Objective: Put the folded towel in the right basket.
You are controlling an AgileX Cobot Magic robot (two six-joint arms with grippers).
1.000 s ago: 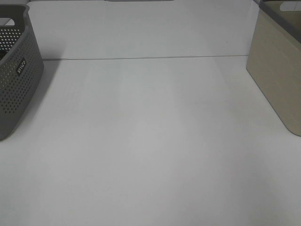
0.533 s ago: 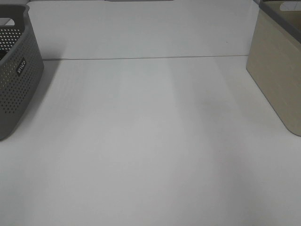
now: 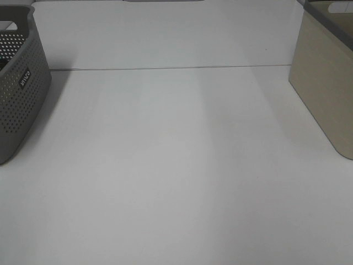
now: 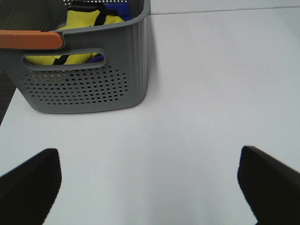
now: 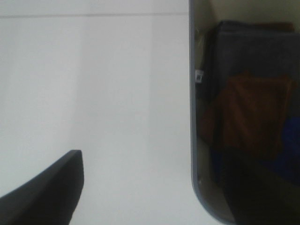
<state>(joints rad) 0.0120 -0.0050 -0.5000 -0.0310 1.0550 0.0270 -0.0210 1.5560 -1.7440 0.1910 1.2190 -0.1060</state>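
White tabletop [image 3: 182, 165] lies bare between the baskets. Folded towels, grey, brown and blue, sit stacked inside the right basket [image 5: 193, 140]; I would lift clear gently. My right gripper [image 5: 140, 197] seems wide open and empty, and the left gripper [image 4: 150, 187] too.

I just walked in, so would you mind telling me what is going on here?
Nothing is being handled right now. The left end effector hangs open over the bare white table near the grey basket holding yellow cloth. The right end effector sits by the beige basket, where folded towels already lie; its state is unclear. No towel lies on the table.
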